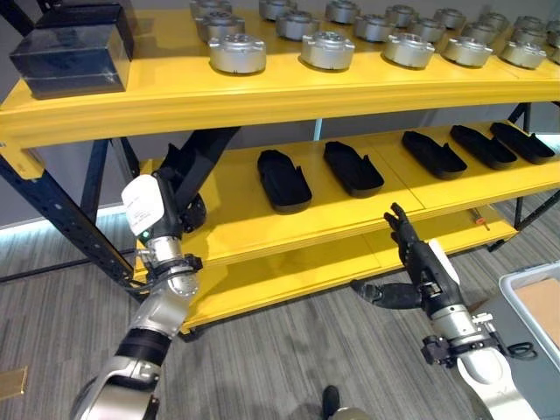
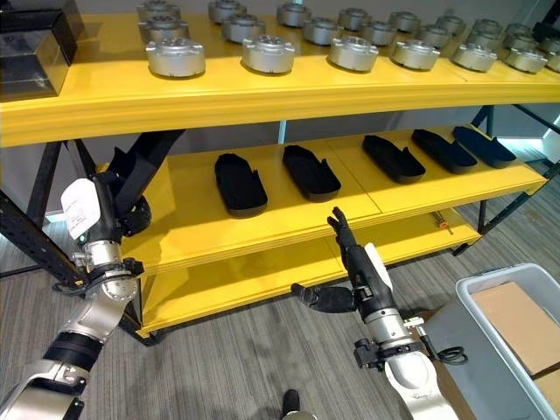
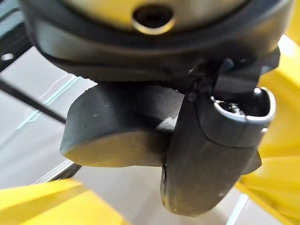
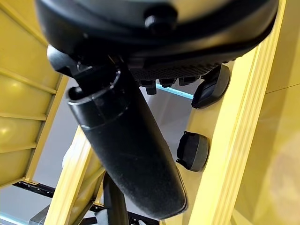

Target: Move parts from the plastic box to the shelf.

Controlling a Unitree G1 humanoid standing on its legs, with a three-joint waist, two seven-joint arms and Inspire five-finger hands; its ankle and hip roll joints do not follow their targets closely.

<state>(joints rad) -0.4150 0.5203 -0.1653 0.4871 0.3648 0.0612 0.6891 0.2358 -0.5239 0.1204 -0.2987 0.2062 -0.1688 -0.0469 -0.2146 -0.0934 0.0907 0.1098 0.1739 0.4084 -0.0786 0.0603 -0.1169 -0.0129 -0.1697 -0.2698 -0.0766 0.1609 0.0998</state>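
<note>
Head stereo pair looking down at shared yellow shelf (image 1: 289, 236), wrist cameras very close, perhaps upward-facing.

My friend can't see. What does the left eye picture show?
The robot's left hand holds a black part at the yellow shelf's middle level, where five black parts lie. Its right hand is open. Silver round parts sit above.
</note>
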